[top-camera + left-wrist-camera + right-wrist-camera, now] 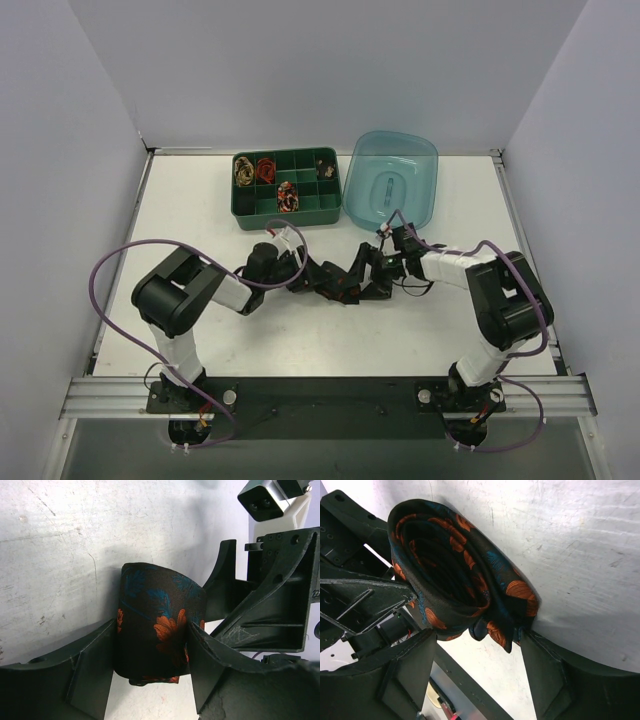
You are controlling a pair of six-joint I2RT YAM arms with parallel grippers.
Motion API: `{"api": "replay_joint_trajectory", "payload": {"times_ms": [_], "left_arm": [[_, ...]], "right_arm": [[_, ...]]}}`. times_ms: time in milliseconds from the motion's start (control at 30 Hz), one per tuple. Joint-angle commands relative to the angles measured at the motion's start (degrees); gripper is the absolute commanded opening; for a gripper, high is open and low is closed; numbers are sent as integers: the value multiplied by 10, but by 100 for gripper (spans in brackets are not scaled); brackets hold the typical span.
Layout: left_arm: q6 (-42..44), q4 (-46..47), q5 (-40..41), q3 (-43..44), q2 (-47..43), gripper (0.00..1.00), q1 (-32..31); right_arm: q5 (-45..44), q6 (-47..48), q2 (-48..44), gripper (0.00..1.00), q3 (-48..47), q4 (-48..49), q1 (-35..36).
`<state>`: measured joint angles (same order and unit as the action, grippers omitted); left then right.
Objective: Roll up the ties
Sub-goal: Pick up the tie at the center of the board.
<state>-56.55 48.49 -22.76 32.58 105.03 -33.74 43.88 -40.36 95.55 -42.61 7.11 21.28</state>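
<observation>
One of the ties (157, 620), black with orange flowers and blue leaves, is wound into a coil in the middle of the table (345, 284). My left gripper (151, 627) has a finger pressed on each flat side of the coil. In the right wrist view the coil (455, 565) shows its spiral end, with a loose tip hanging below. My right gripper (476, 632) reaches in from the other side, and its fingertips touch the coil's lower edge. In the top view the left gripper (318, 278) and right gripper (370, 278) meet over the coil.
A green compartment tray (285, 218) at the back holds a gold-black coil (243, 171), a red coil (265, 167) and a black-orange coil (288, 196). A blue tub (430, 165) stands to its right. Purple cables loop off both arms.
</observation>
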Motion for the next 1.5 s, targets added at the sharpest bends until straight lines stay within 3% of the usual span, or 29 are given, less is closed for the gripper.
{"api": "replay_joint_trajectory", "payload": {"times_ms": [0,567,1133,1333,1467], "left_arm": [[-7,39,-10,-7,3,64,-6],[-25,98,-22,-27,11,64,-23],[-59,216,-52,-15,54,63,-42],[-51,210,-54,-16,47,47,-48],[-52,210,-51,-19,46,45,-48]], "right_arm": [[-3,-1,14,66,-6,6,6],[4,-17,40,44,-46,17,6],[15,-1,64,37,-48,14,10],[15,4,68,36,-51,14,10],[16,7,56,39,-54,11,6]]}}
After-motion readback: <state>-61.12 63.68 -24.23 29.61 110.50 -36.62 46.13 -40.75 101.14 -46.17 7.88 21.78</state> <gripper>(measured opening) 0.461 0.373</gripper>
